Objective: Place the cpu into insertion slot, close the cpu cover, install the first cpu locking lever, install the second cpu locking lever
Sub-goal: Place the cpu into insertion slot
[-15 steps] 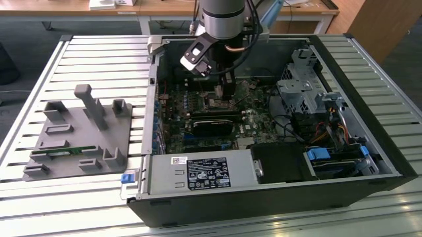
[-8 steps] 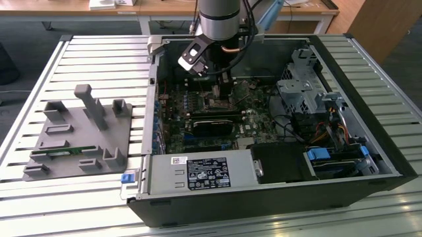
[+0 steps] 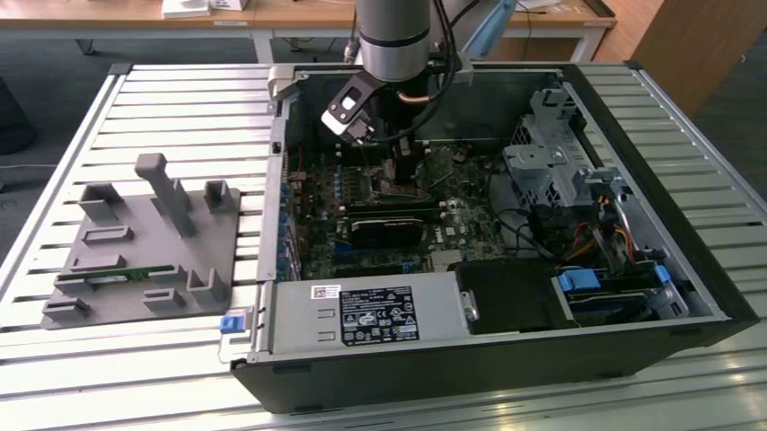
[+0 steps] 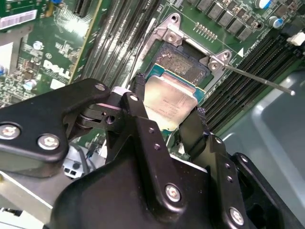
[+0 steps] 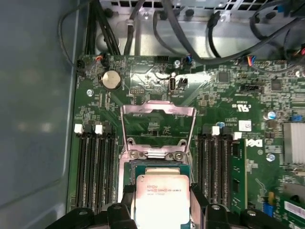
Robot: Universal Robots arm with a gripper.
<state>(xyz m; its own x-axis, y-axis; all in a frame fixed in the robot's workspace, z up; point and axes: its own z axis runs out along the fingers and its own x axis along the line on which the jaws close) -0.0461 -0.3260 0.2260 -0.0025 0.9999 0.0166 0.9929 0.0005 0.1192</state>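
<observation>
The socket (image 4: 183, 64) lies bare beneath the chip (image 5: 162, 200); the raised cover (image 5: 157, 110) blocks one edge, memory slots (image 5: 93, 171) line two sides, a lever (image 4: 257, 79) juts out.

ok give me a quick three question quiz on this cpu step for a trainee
1. True or false: the cpu cover is shut over the insertion slot.
2. Pick one: what does the hand grip? A) the cpu B) a memory stick C) a cable
3. Fill the gap: in the exterior view, the grey fixture tray lies on the metal table at the computer case's ____ side.

Key: 1 false, the cover stands open behind the slot. 2 A, the fingers clamp the chip on two opposite edges. 3 left.
</observation>
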